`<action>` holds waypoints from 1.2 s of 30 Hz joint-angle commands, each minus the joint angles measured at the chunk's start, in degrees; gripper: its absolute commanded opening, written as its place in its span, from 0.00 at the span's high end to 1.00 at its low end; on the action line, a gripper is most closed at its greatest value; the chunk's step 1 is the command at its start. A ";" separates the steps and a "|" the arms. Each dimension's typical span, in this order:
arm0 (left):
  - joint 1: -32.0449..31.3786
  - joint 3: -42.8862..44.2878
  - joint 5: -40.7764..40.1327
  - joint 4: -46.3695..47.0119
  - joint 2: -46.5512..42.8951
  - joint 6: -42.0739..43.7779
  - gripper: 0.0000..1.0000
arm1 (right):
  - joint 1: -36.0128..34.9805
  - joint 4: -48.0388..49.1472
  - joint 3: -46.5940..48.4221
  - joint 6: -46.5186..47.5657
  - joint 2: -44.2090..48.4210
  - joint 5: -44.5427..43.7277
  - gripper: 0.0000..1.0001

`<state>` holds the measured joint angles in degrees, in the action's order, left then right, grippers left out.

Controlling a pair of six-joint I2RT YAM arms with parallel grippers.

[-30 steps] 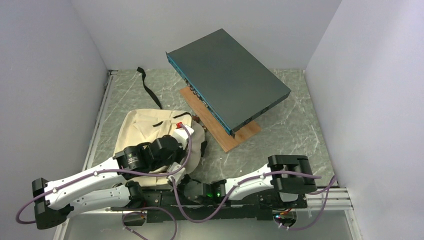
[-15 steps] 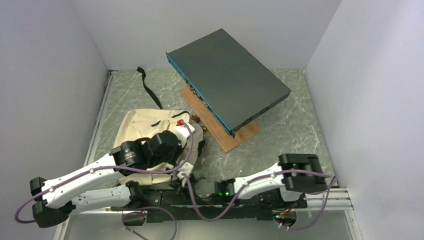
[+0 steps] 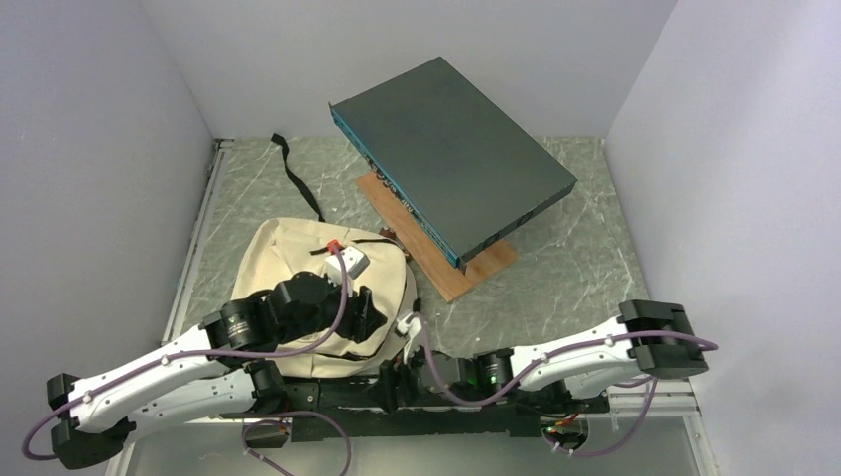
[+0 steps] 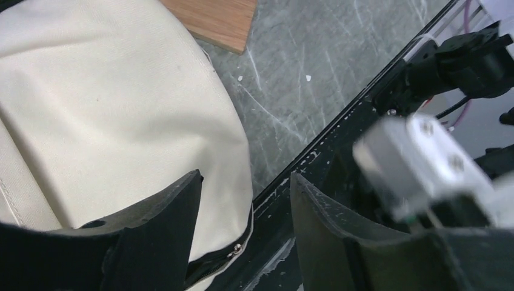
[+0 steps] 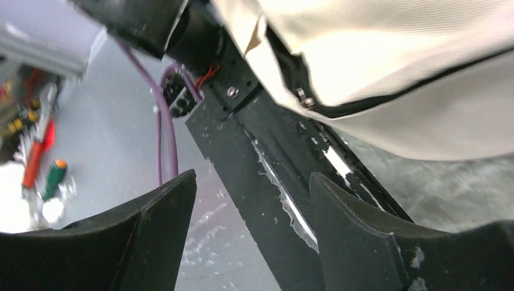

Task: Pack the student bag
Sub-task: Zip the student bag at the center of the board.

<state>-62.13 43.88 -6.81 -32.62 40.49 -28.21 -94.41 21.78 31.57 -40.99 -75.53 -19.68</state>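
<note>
You have two arms. The left arm (image 3: 149,369) and the right arm (image 3: 580,355) are made of long white shells with round black joints (image 3: 243,322) between them. A thin purple cable (image 3: 347,293) runs along each arm. A small green light (image 3: 488,378) glows on the right arm. A red bit (image 3: 335,245) sits by the left wrist. The left gripper (image 4: 245,177) and the right gripper (image 5: 253,177) have wide, curved black fingers (image 5: 151,242). A pale block (image 4: 424,160) shows two round screws.
</note>
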 commanded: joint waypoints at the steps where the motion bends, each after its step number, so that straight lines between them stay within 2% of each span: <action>1: -0.01 0.40 -0.77 -1.82 -5.36 -4.55 0.38 | 0.72 -21.69 5.63 -20.12 6.19 -11.11 0.28; 4: -0.01 -0.64 -1.85 -5.12 -9.58 -7.19 0.36 | 0.76 -31.42 4.60 -36.19 9.27 -16.83 0.24; 6: -0.01 -2.81 -1.03 -6.16 -12.11 -9.80 0.36 | 1.91 -28.46 1.98 -41.42 11.05 -16.93 0.21; 12: -0.03 -11.49 4.08 -5.13 -16.74 -18.42 0.44 | 7.39 -18.99 0.22 -41.82 10.27 -12.93 0.16; 17: -0.01 -14.33 5.30 -7.48 -17.25 -21.07 0.49 | 12.12 -15.91 2.05 -39.53 6.70 -8.47 0.18; 22: -0.10 -14.18 4.57 -11.91 -16.89 -20.96 0.47 | 13.30 -13.94 5.71 -36.33 1.22 -6.28 0.22; 24: -0.14 -14.50 5.16 -12.66 -16.07 -21.39 0.47 | 13.34 -13.41 7.44 -35.46 -1.68 -5.02 0.26; 26: -0.10 -15.24 6.07 -12.57 -15.37 -21.64 0.46 | 13.40 -12.76 8.62 -35.14 -4.13 -3.79 0.35; 27: -0.10 -15.71 5.99 -12.78 -14.93 -21.96 0.45 | 13.46 -11.93 8.67 -35.17 -4.96 -3.37 0.40; 34: -0.39 -17.16 5.61 -9.52 -10.02 -21.31 0.43 | 14.20 -6.68 4.35 -36.25 -4.75 -1.37 0.97; 36: -0.53 -17.57 6.24 -7.64 -9.42 -20.78 0.43 | 14.25 -5.87 3.82 -36.02 -4.21 -1.13 1.00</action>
<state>-62.22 27.14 -1.32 -43.79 29.71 -49.23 -80.36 11.57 36.36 -78.70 -80.75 -24.86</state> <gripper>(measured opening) 0.566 0.036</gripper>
